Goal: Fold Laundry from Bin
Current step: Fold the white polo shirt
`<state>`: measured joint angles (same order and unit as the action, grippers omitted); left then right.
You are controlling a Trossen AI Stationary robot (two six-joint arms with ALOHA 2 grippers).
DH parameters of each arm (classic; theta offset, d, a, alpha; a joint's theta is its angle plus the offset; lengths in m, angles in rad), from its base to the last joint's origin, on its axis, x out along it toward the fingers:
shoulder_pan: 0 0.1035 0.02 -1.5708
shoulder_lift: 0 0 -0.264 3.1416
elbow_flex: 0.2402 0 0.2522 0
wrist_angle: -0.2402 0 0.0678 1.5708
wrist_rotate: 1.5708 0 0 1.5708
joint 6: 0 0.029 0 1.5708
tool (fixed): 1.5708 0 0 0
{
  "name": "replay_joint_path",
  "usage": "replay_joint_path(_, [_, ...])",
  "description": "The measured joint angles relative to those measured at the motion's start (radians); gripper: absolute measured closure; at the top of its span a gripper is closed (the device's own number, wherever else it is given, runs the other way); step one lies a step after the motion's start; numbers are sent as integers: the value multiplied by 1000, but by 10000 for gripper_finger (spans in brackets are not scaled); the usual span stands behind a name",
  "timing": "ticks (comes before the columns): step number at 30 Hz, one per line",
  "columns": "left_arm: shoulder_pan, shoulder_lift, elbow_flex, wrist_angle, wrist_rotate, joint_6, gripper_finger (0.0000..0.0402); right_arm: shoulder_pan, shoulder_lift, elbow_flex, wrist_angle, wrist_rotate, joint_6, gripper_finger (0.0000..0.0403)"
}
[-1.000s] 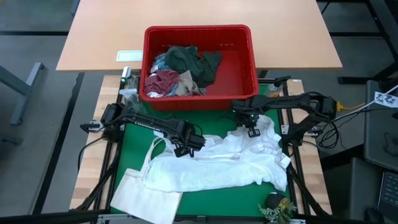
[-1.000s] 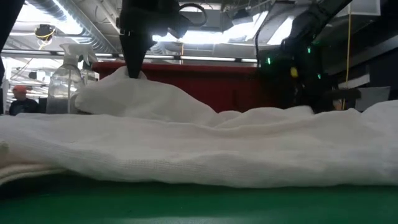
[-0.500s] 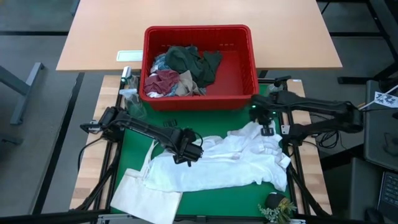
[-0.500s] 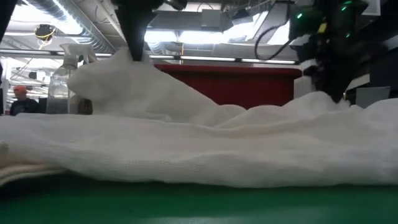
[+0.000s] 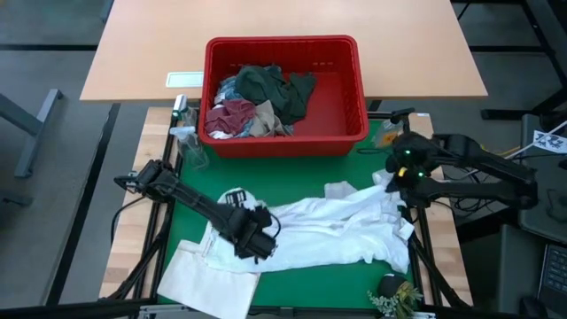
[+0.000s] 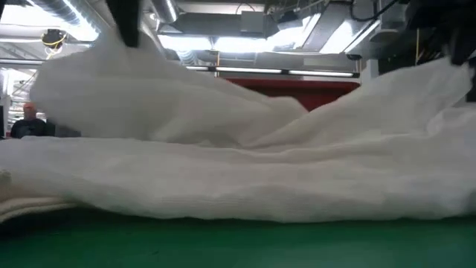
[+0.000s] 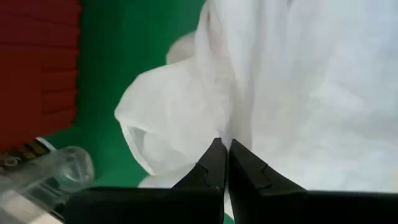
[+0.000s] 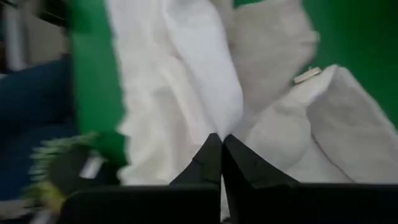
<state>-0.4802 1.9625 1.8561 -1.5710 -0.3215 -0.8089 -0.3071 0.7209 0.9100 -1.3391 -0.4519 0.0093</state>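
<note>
Both end effectors have pulled apart, stretching the white garment point(image 5: 332, 232). Left end effector point(image 5: 257, 245) and right end effector point(image 5: 396, 180) each pinch its cloth.

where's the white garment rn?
High view: the white garment lies spread across the green mat, in front of the red bin, with the tote bag at its left end. Both grippers, left and right, pinch it.

We see the bin point(image 5: 283, 93) at the back of the counter point(image 5: 142, 266), with garments point(image 5: 257, 102) heaped in its left half. In front of it one garment point(image 5: 337, 235) lies spread across the mat point(image 5: 292, 173). A tote bag point(image 5: 208, 279) lies at the front left, apparently tucked under that garment's edge.
</note>
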Motion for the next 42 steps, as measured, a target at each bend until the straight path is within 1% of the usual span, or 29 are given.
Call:
replay_joint_path(5, [-86, 0, 0, 7, -2, -81, 401, 0, -108, -9, -3, -89, 109, 403])
replay_joint_path(8, [-121, 0, -1, 57, -1, -137, 401, 0, -164, -31, -4, -136, 173, 403])
replay_joint_path(13, [-155, 0, -2, 69, -3, -233, 401, 0, -242, -94, 4, -171, 267, 403])
replay_joint_path(17, [-164, 0, -3, 107, -3, -281, 401, 0, -283, -152, 6, -195, 291, 403])
replay_joint_path(22, [-165, 0, -3, 177, -1, -290, 401, 0, -295, -190, 10, -207, 332, 403])
replay_joint_path(26, [-170, 0, -3, 183, 1, -290, 401, 0, -295, -190, 77, -247, 343, 403])
replay_joint_path(33, [-194, 22, -5, 199, 107, -310, 401, 0, -295, -190, 145, -249, 401, 403])
replay_joint_path(37, [-212, 28, -5, 200, 106, -324, 401, 0, -295, -190, 233, -279, 413, 403])
replay_joint_path(42, [-213, 31, -5, 202, 103, -325, 401, 0, -291, -190, 390, -294, 409, 403])
